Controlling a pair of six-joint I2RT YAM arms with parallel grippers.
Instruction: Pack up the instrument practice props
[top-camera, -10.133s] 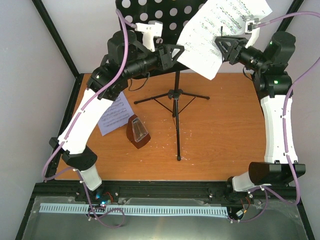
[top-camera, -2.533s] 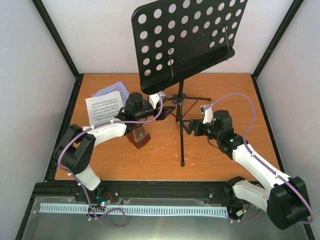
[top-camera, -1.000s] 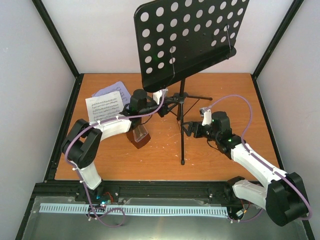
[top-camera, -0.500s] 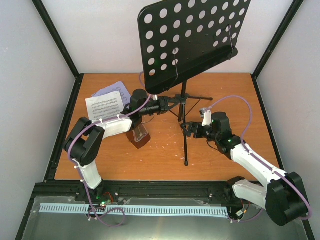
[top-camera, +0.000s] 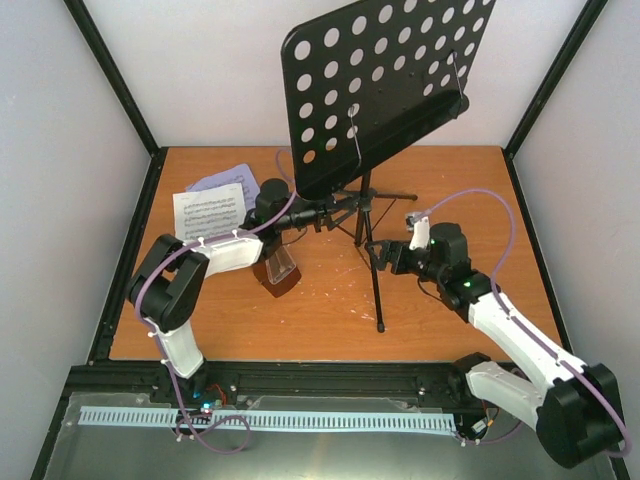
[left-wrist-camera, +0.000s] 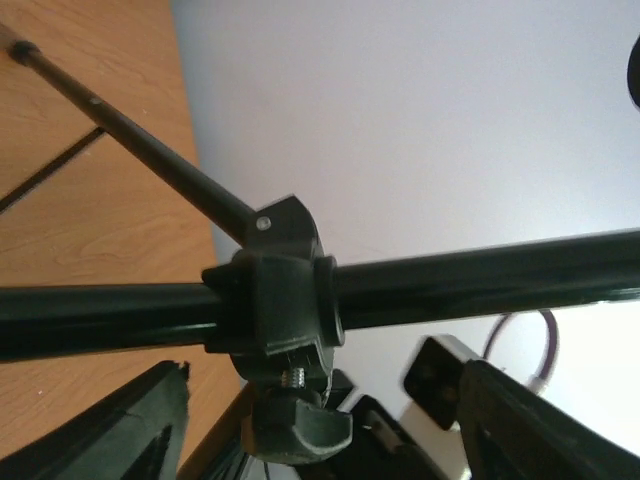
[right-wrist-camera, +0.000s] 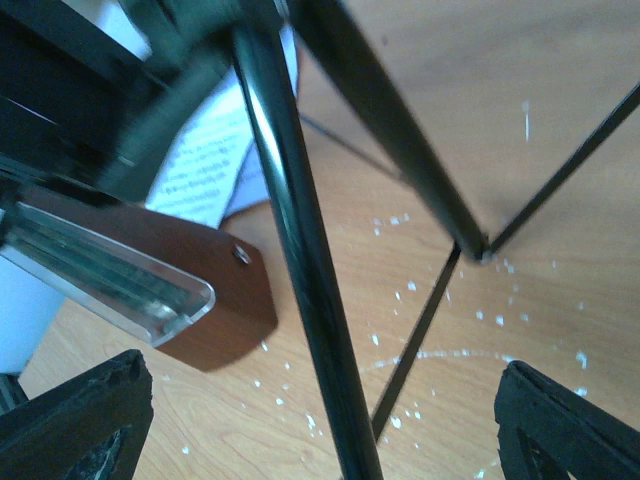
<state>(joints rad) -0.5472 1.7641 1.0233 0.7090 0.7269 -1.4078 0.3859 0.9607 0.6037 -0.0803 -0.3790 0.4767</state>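
Note:
The black music stand (top-camera: 390, 90) leans right on its tripod at mid table. My left gripper (top-camera: 338, 211) is open at the stand's collar. In the left wrist view its fingers (left-wrist-camera: 100, 430) stand wide apart below the collar and knob (left-wrist-camera: 285, 310), clear of the pole. My right gripper (top-camera: 385, 257) is open too, and the front tripod leg (right-wrist-camera: 310, 300) runs between its fingers without touching them. The red-brown metronome (top-camera: 280, 272) with its clear cover lies under the left arm and also shows as the metronome (right-wrist-camera: 215, 300) in the right wrist view. White sheet music (top-camera: 210, 212) lies at the back left.
A bluish sheet (top-camera: 225, 181) pokes out from under the white page. Thin tripod braces (right-wrist-camera: 420, 330) cross the speckled wooden tabletop (top-camera: 450, 180). Black frame posts (top-camera: 110, 70) and pale walls enclose the table on three sides.
My left gripper has opened and let go of the stand at its collar. The stand has tilted and slid right, its front foot moving right. The right gripper followed slightly right.

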